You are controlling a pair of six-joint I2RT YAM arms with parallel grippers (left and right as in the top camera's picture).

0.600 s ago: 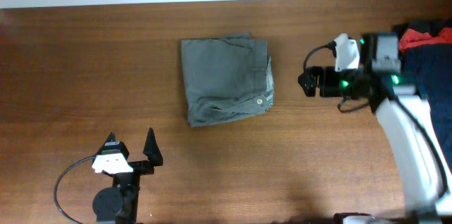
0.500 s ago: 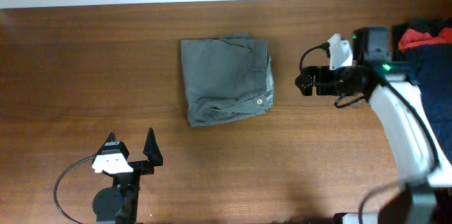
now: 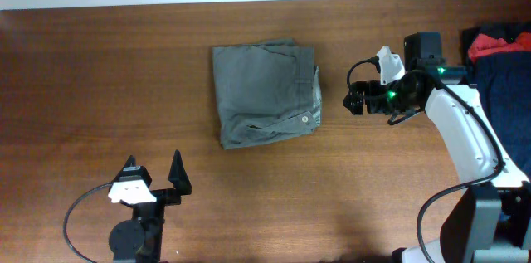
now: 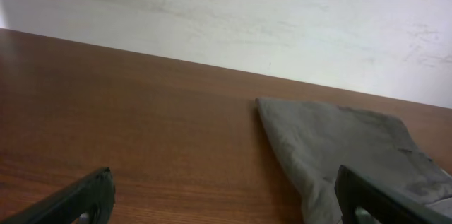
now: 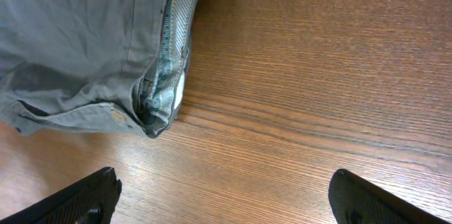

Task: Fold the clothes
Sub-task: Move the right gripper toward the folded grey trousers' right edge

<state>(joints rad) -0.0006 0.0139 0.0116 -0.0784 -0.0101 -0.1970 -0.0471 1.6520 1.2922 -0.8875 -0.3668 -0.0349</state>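
A folded grey-green garment [image 3: 265,93] lies on the wooden table at centre back; it also shows in the left wrist view [image 4: 353,150] and the right wrist view [image 5: 85,47]. My right gripper [image 3: 356,97] is open and empty, just right of the garment's right edge, apart from it; its fingers frame bare wood in its wrist view [image 5: 226,196]. My left gripper [image 3: 153,170] is open and empty near the front left, well short of the garment; its wrist view [image 4: 226,196] shows both fingertips spread.
A pile of dark blue and red clothes [image 3: 502,56] lies at the far right edge of the table [image 3: 99,72]. A white wall runs along the table's back edge [image 4: 212,12].
My right gripper has moved a little left and down, closer to the garment's right edge. The left arm and the garment have not moved.
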